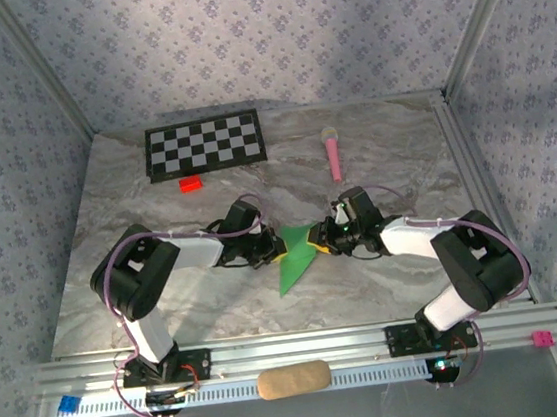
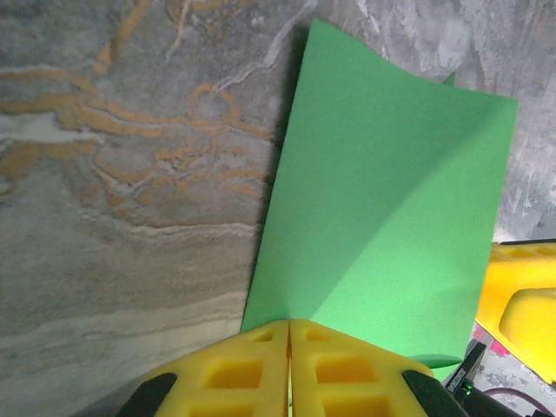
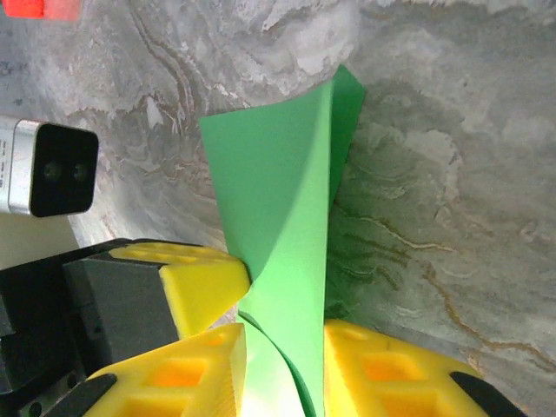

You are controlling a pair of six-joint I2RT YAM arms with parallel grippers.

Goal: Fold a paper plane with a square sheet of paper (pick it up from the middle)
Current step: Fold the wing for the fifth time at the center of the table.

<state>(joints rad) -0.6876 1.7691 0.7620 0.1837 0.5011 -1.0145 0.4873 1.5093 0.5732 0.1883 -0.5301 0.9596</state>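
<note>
The folded square sheet of paper [image 1: 293, 263] is lying mid-desk [image 1: 369, 294]; the left hand [image 2: 288, 328], at its 9 o'clock, is clamping one edge, while the right hand [image 3: 285, 347], at 3 o'clock, is straddling it, fingers apart

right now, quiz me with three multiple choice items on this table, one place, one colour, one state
1. Where is the red block?
a) just off the near edge of the checkerboard
b) on top of it
c) in the far right corner

2. What colour are the end effector fingers?
a) blue
b) white
c) yellow

3. What state is the left end effector in?
a) wide open
b) shut on the green paper
c) gripping the red block

Answers: a, the block lies on the marble beside the board's near edge; c, both wrist views show yellow fingers; b, its fingers meet with the sheet pinched between them.
</note>
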